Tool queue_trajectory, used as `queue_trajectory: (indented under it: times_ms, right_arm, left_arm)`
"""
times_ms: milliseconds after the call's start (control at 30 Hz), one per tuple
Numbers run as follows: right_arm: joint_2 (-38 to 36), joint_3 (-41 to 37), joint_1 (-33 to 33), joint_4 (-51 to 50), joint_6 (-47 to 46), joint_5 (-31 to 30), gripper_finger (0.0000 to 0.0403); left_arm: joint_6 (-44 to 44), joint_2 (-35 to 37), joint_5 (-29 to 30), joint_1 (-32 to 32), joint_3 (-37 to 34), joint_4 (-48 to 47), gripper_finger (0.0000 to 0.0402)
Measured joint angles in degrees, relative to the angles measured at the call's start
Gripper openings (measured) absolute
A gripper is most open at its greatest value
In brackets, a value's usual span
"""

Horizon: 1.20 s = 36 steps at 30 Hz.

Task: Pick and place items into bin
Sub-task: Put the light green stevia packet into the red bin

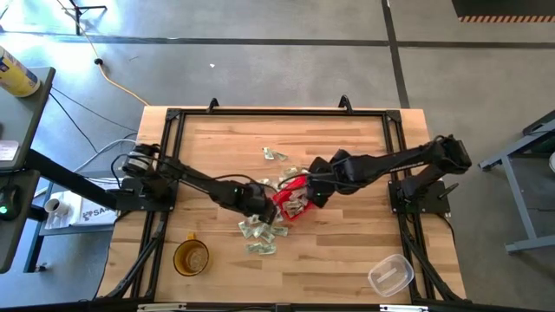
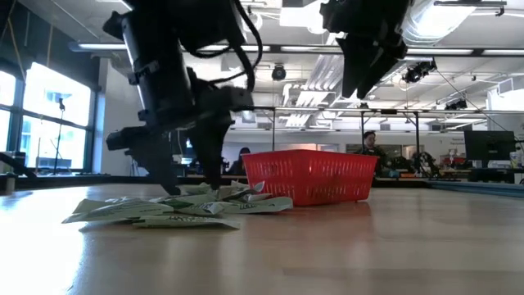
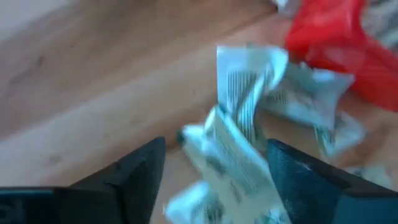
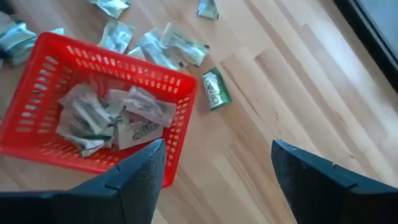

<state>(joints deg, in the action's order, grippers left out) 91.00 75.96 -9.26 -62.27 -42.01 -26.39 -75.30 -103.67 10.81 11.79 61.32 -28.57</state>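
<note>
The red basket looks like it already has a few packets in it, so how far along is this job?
Partly done. The red basket already holds several packets. The right gripper hangs over it with fingers open and empty. The left gripper is down at the pile beside the basket, its open fingers either side of a packet. Loose packets across the table are still left.

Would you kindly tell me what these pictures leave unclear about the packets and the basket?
- Printing on the packets: blurred in the left wrist view.
- Inside of the red basket: its wall hides it in the low view.
- How many packets lie in the basket: heaped in the right wrist view; the arms cover it in the high view.
</note>
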Motion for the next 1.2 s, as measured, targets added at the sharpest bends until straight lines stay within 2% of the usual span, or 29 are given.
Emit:
queue_trajectory:
  times_ms: [167, 267, 367, 433, 633, 733, 867, 967, 1067, 1200]
  right_arm:
    - [0.0, 0.0, -1.1, -1.6, -0.6, -0.1, 0.0272]
    - [0.0, 0.0, -1.0, -3.1, -0.6, -0.5, 0.0271]
    - [0.0, 0.0, -0.9, -4.1, -0.6, -2.0, 0.0271]
    - [0.0, 0.0, -0.8, -4.5, -0.5, -2.7, 0.0270]
    - [-2.0, 0.0, -1.5, -5.1, -0.6, -6.2, 0.0270]
    - [-4.0, 0.0, -1.5, -8.0, -2.5, -7.6, 0.0270]
    - [-7.2, 0.0, -1.5, -14.3, -6.2, -9.1, 0.0270]
    - [-9.8, 0.0, -2.3, -18.0, -8.9, -9.7, 0.0270]
    - [-11.8, 0.0, -2.9, -18.9, -9.2, -8.6, 0.0270]
    - [-12.5, 0.0, -3.6, -19.8, -9.6, -8.5, 0.0270]
  left_arm:
    - [5.1, -0.3, -4.8, -1.9, 0.2, -1.9, 0.0208]
    - [8.6, -0.3, -4.9, -1.9, 0.0, -2.8, 0.0131]
    - [11.5, -0.1, -7.8, -2.2, 0.2, -4.3, 0.0046]
    - [13.2, 1.0, -9.0, -2.2, 0.3, -7.0, 0.0023]
    - [18.7, 5.9, -4.1, -4.5, 8.4, -19.1, 0.0035]
    - [23.6, 6.8, -2.1, -6.3, 13.6, -19.7, 0.0026]
    - [31.7, 7.1, -3.4, -8.0, 18.5, -8.9, 0.0026]
    - [34.8, 4.7, -8.5, -9.2, 19.3, 1.5, 0.0028]
    - [34.5, 1.3, -12.4, -9.6, 18.9, 4.0, 0.0061]
    - [34.7, -2.9, -10.3, -8.1, 18.9, 5.5, 0.0146]
